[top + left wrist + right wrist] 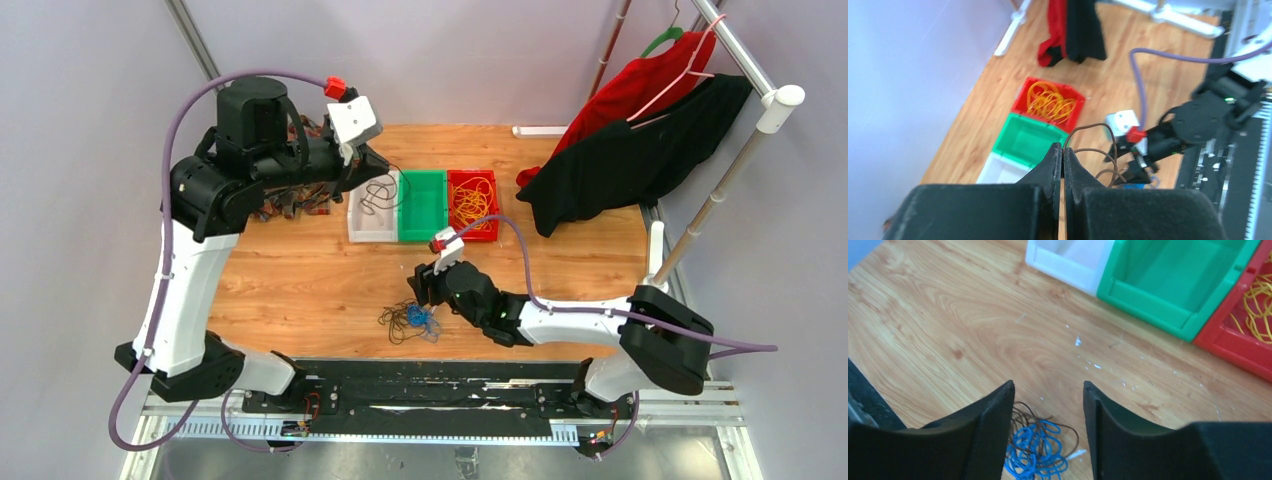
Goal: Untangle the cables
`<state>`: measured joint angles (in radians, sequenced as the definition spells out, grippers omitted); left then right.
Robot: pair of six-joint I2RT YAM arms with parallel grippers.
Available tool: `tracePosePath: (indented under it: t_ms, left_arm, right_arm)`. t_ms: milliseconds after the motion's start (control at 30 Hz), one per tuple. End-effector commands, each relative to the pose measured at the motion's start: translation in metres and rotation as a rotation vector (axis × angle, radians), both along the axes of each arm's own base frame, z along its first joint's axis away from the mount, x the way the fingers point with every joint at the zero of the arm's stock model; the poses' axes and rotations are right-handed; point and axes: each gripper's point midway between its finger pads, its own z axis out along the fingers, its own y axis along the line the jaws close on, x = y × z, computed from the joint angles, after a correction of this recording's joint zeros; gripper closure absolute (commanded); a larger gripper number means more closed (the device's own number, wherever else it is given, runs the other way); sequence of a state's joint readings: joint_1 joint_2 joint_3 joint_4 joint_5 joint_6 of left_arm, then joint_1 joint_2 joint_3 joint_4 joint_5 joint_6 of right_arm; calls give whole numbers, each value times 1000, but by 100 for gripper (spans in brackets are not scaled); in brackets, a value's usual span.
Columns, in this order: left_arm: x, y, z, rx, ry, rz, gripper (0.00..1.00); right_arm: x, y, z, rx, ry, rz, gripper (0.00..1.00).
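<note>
My left gripper point(378, 172) is raised over the white bin point(360, 228) and is shut on a thin dark brown cable point(381, 196), whose loops hang from the closed jaws in the left wrist view point(1098, 150), where the gripper point(1063, 149) also shows. A tangle of blue and dark cables point(410, 321) lies on the table near the front. My right gripper point(420, 290) is open and empty just above and behind that tangle. In the right wrist view the blue cable point(1035, 452) lies between and below the spread fingers of the gripper point(1048, 387). Yellow cables point(472, 203) lie in the red bin point(492, 235).
An empty green bin point(423, 205) stands between the white and red bins. Black and red garments point(630, 150) hang from a rack at the back right. A crumpled plaid cloth lies under the left arm. A white strip point(540, 130) lies at the table's far edge.
</note>
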<state>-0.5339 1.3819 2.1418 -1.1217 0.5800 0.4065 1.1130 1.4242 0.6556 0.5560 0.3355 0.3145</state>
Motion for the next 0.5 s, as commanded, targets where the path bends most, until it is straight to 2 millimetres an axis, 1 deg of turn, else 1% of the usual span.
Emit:
tracePosePath:
  t_ms: [0,33,100,200,233,300,367,467]
  left_arm:
    - [43,21,-11,72,-87,219,100]
    - [54,26,-12,76,-120,268,100]
    - [71,36,-22,104,-162,349,100]
    - [96,49,-46,145,-175,425,100]
    - [104,53,-58,163,-158,442,100]
    - [122,62,-84,206,-115,477,100]
    - [142,70,-118,261,-55,504,100]
    - [165,80,-155,317,3,536,100]
  right_arm:
    - [-2,-16,-5,21,-1,-51,43]
    - [-3,-21,-1,31,-5,-60,40]
    - [-4,-31,3,39,-14,-83,36]
    - [-4,-40,12,42,-27,-100,34]
    - [-5,-42,13,39,-26,-99,34]
    - [-1,-51,19,38,-45,-140,34]
    - [0,-55,24,40,-56,-156,34]
    - [3,-61,27,35,-63,-177,35]
